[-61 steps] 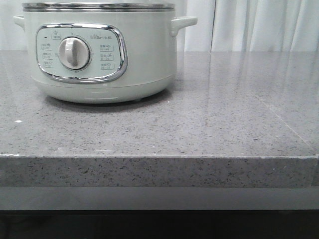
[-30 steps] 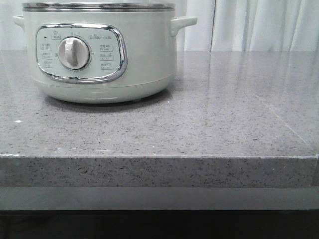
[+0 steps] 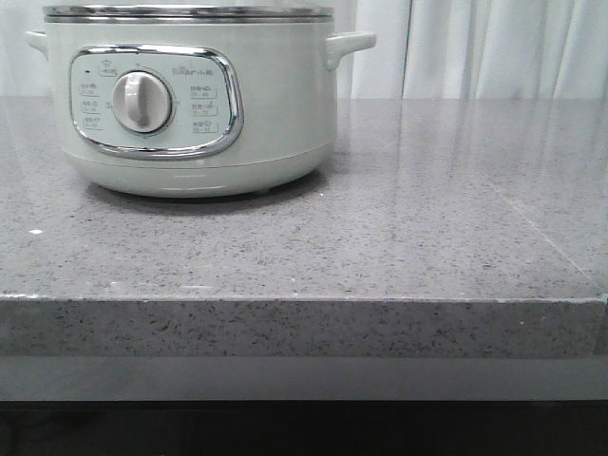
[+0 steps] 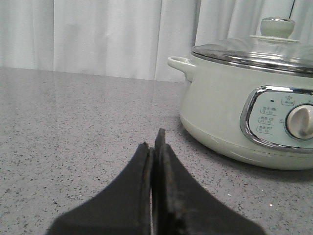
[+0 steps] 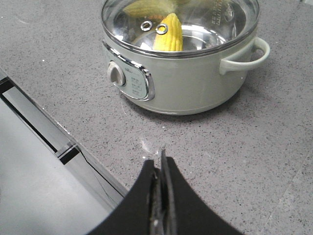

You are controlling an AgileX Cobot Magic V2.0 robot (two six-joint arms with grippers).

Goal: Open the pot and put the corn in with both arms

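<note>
The pot [image 3: 275,114] stands on the grey stone counter at the back left, its control panel and knob [image 3: 142,102] facing me. It also shows in the left wrist view [image 4: 220,117] and the right wrist view [image 5: 195,83]. Its glass lid [image 4: 244,49] with a round knob [image 4: 277,27] sits on the steel rim. Through the lid [image 5: 210,19] the yellow corn [image 5: 168,34] shows inside the pot. My left gripper [image 4: 155,139] is shut and empty, low over the counter beside the pot. My right gripper [image 5: 159,155] is shut and empty, near the counter's front edge.
The counter's front edge [image 3: 304,299] runs across the front view, with a grey ledge below it [image 5: 39,161]. White curtains [image 3: 475,47] hang behind the counter. The pot's side handle [image 3: 350,43] sticks out to the right.
</note>
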